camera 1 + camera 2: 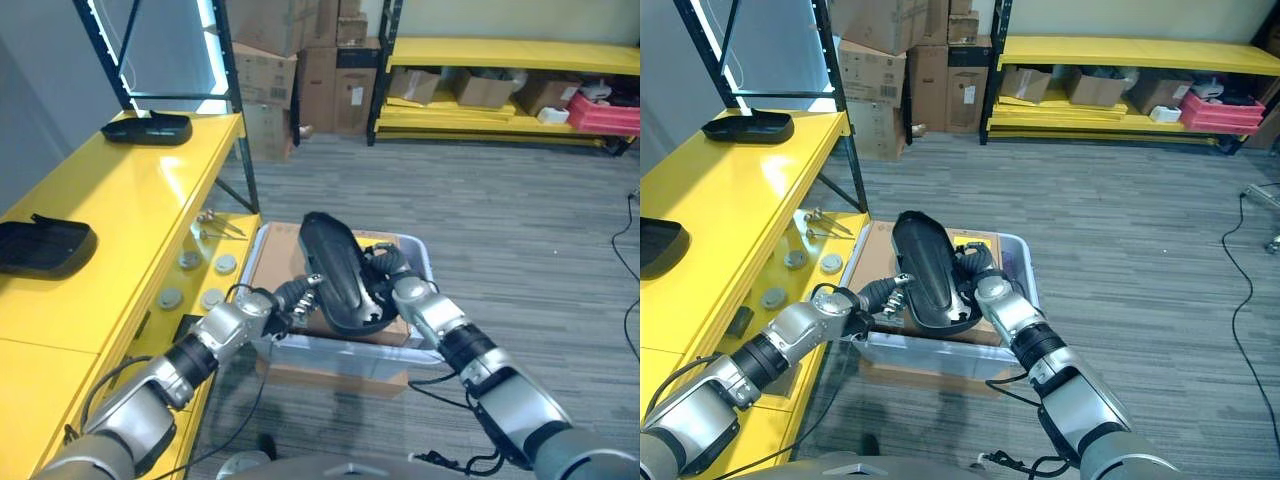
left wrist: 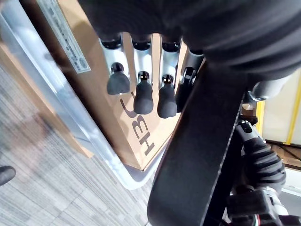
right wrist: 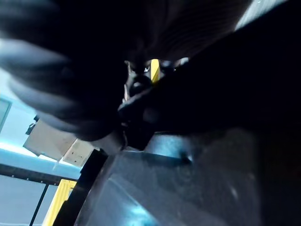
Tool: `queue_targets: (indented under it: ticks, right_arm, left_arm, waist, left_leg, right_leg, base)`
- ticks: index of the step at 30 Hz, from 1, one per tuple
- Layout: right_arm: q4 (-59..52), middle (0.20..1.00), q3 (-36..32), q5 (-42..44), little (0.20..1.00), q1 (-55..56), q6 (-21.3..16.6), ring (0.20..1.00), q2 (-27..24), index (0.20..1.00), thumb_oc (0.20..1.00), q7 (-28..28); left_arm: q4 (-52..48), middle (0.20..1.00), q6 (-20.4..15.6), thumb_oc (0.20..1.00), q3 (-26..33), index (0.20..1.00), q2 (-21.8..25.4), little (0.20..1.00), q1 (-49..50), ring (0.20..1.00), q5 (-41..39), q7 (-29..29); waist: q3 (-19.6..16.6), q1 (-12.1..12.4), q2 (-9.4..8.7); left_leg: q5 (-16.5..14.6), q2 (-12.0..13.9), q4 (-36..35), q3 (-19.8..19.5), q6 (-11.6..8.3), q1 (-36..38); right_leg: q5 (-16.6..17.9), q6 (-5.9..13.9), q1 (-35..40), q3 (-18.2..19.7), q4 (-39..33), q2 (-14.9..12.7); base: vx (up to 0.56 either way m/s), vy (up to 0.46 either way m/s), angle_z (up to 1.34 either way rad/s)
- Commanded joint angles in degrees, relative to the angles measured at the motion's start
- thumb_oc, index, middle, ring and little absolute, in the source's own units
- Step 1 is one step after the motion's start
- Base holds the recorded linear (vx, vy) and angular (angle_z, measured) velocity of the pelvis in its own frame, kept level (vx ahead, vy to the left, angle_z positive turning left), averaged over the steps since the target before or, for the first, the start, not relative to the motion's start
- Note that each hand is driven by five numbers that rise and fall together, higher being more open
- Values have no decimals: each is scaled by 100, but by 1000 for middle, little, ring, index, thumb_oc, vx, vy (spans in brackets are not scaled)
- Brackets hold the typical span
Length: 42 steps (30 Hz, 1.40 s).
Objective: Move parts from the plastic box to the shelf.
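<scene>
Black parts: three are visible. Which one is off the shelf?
The black part held upright over the plastic box between both robot hands; the other two lie on the yellow shelf.

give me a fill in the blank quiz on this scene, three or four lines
1. The black part is held up above the clear plastic ____.
2. The right hand grips the part from the robot's ____ side.
3. Two more black parts lie on the ____ shelf.
4. Inside the plastic box sits a flat brown ____ carton.

Missing words: box; right; yellow; cardboard
</scene>
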Motion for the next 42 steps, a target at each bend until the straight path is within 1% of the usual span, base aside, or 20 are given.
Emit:
queue_targets:
  ticks: [1, 3, 7, 8, 10, 15, 18, 25, 27, 28, 29, 30, 31, 32, 34, 37, 38, 40, 41, 42]
  right_arm:
    - [304, 1000, 124, 893, 1000, -742, -534, 1000, 522, 1000, 1000, -99]
    - [274, 1000, 40, 1167, 1000, -774, -624, 1000, 551, 1000, 1000, -218]
    - [142, 1000, -364, 1654, 1000, -819, -1028, 1000, 577, 1000, 1000, -698]
    - [133, 1000, -568, 1827, 1000, -852, -1178, 1000, 512, 1000, 1000, -794]
    - [-11, 1000, -865, 1947, 1000, -889, -1323, 1000, 373, 1000, 1000, -911]
    - [-278, 1000, -1340, 2047, 1000, -828, -1571, 1000, 95, 1000, 1000, -962]
    - [-600, 1000, -1641, 2118, 1000, -619, -1759, 1000, -78, 1000, 1000, -762]
    - [-1549, 1000, -2307, 1936, 1000, 257, -1436, 1000, -407, 1000, 1000, -337]
    - [-1765, 1000, -2482, 1842, 1000, 714, -1372, 1000, -425, 1000, 1000, -226]
    - [-1854, 1000, -2589, 1820, 1000, 1034, -1356, 1000, -413, 1000, 1000, -151]
    - [-1945, 1000, -2809, 1738, 1000, 1712, -1360, 1000, -321, 1000, 1000, 66]
    - [-1935, 1000, -2919, 1551, 1000, 2088, -1361, 1000, -248, 1000, 1000, 239]
    - [-1931, 1000, -2941, 1522, 1000, 2180, -1354, 1000, -231, 1000, 1000, 281]
    - [-1921, 1000, -2975, 1503, 1000, 2311, -1315, 1000, -204, 1000, 1000, 326]
    - [-1768, 1000, -3093, 1337, 1000, 2944, -1090, 1000, 30, 1000, 1000, 472]
    - [-1368, 1000, -2942, 1051, 1000, 3444, -959, 1000, 281, 1000, 1000, 730]
    - [-1166, 1000, -2830, 1057, 1000, 3591, -804, 1000, 387, 1000, 1000, 905]
    - [-864, 1000, -2733, 856, 1000, 3731, -833, 1000, 523, 1000, 1000, 1098]
    - [-621, 1000, -2639, 778, 1000, 3832, -949, 1000, 597, 1000, 1000, 1181]
    - [-416, 1000, -2574, 708, 1000, 3921, -1118, 1000, 638, 1000, 1000, 1220]
  left_arm:
    - [-279, 200, -602, 200, -178, 200, -860, 200, -1107, 200, -666, -157]
    - [-280, 200, -670, 200, -157, 200, -867, 200, -1125, 200, -804, -95]
    - [-513, 200, -699, 200, 138, 200, -817, 200, -1139, 200, -1349, 235]
    - [-527, 200, -720, 200, 283, 200, -775, 200, -1112, 200, -1426, 286]
    - [-492, 200, -774, 200, 476, 200, -734, 200, -1059, 200, -1514, 411]
    - [-434, 200, -984, 200, 763, 200, -692, 200, -875, 200, -1361, 417]
    - [-553, 200, -1112, 200, 936, 200, -598, 200, -722, 200, -1254, 551]
    - [-753, 200, -1617, 200, 1449, 200, -340, 200, -200, 200, -1099, 771]
    - [-830, 200, -1892, 200, 1673, 200, -215, 200, 26, 200, -900, 909]
    - [-877, 200, -2173, 200, 1829, 200, -111, 200, 179, 200, -854, 910]
    - [-1065, 200, -2437, 200, 2229, 200, 34, 200, 530, 200, -904, 854]
    - [-1161, 200, -2560, 200, 2465, 200, 133, 200, 747, 200, -782, 763]
    - [-1176, 200, -2608, 200, 2512, 200, 155, 200, 803, 200, -743, 739]
    - [-1210, 200, -2659, 200, 2592, 200, 196, 200, 880, 200, -704, 721]
    - [-1507, 200, -2744, 200, 3053, 200, 347, 200, 1295, 200, -546, 608]
    - [-1789, 200, -2885, 200, 3427, 200, 507, 200, 1676, 200, -394, 604]
    - [-1906, 200, -3064, 200, 3598, 200, 597, 200, 1833, 200, -194, 606]
    - [-2022, 200, -3147, 200, 3759, 200, 673, 200, 1909, 200, -133, 583]
    - [-2106, 200, -3171, 200, 3844, 200, 779, 200, 1931, 200, -149, 469]
    - [-2145, 200, -3192, 200, 3851, 200, 841, 200, 1923, 200, -191, 318]
  waist:
    - [-332, 257, 126]
    - [-329, 260, 128]
    - [-336, 300, 140]
    - [-342, 309, 139]
    - [-348, 300, 121]
    - [-344, 261, 80]
    - [-350, 217, 56]
    - [-366, 55, -16]
    - [-374, 16, -28]
    - [-375, 1, -34]
    - [-381, -12, -37]
    - [-382, -16, -37]
    - [-385, -17, -37]
    - [-379, -18, -36]
    - [-365, -24, -52]
    - [-331, 20, -70]
    - [-317, 75, -79]
    - [-311, 119, -66]
    - [-308, 126, -39]
    - [-294, 86, -11]
  left_leg:
    - [-465, 344, -51, -63, -228, 282]
    - [-465, 347, -52, -63, -234, 281]
    - [-461, 352, -52, -71, -235, 282]
    - [-459, 351, -52, -72, -235, 278]
    - [-454, 356, -52, -57, -231, 268]
    - [-453, 360, -52, -51, -220, 258]
    - [-447, 366, -52, -29, -215, 245]
    - [-450, 363, -52, 49, -193, 206]
    - [-447, 355, -52, 74, -183, 186]
    - [-447, 344, -52, 81, -173, 172]
    - [-446, 317, -52, 93, -150, 143]
    - [-450, 296, -52, 106, -134, 123]
    - [-450, 290, -52, 109, -129, 115]
    - [-450, 280, -52, 112, -120, 104]
    - [-468, 217, -52, 114, -79, 35]
    - [-495, 84, -52, 23, -3, -38]
    - [-510, 7, -52, -58, 48, -71]
    - [-523, -79, -52, -191, 121, -119]
    - [-516, -102, -52, -279, 172, -151]
    - [-510, -116, -52, -441, 199, -166]
  right_leg:
    - [44, 475, -239, -200, 52, -217]
    - [42, 470, -236, -198, 48, -218]
    - [51, 460, -211, -232, 36, -227]
    - [52, 458, -211, -236, 32, -226]
    - [50, 455, -221, -241, 33, -221]
    - [45, 451, -234, -228, 27, -210]
    - [46, 453, -253, -208, 18, -201]
    - [53, 479, -340, -134, 1, -190]
    - [53, 485, -371, -111, 3, -191]
    - [57, 489, -388, -102, 5, -197]
    - [73, 500, -417, -84, 1, -208]
    - [82, 511, -435, -80, 3, -218]
    - [86, 514, -440, -81, 3, -222]
    - [92, 517, -448, -82, 5, -227]
    - [106, 541, -485, -101, 10, -257]
    - [134, 580, -520, -100, 40, -317]
    - [129, 602, -544, -79, 86, -352]
    - [2, 597, -617, -11, 307, -354]
    - [-149, 539, -686, 100, 512, -261]
    - [-333, 441, -736, 261, 671, -97]
  base:
    - [0, 5, -3]
    - [0, 0, 0]
    - [0, 0, 0]
    - [0, 0, 0]
    - [0, 0, 0]
    - [0, 0, 0]
    - [-5, -1, -1]
    - [-23, -4, -9]
    - [-20, 8, -6]
    - [-12, 24, -14]
    - [-8, 38, -17]
    - [-4, 37, -17]
    - [-6, 30, -11]
    - [-19, 24, -12]
    - [-38, 33, -9]
    - [-38, 38, -1]
    - [-37, 38, 1]
    - [-8, 3, 2]
    - [-11, -24, 20]
    - [-9, -46, 48]
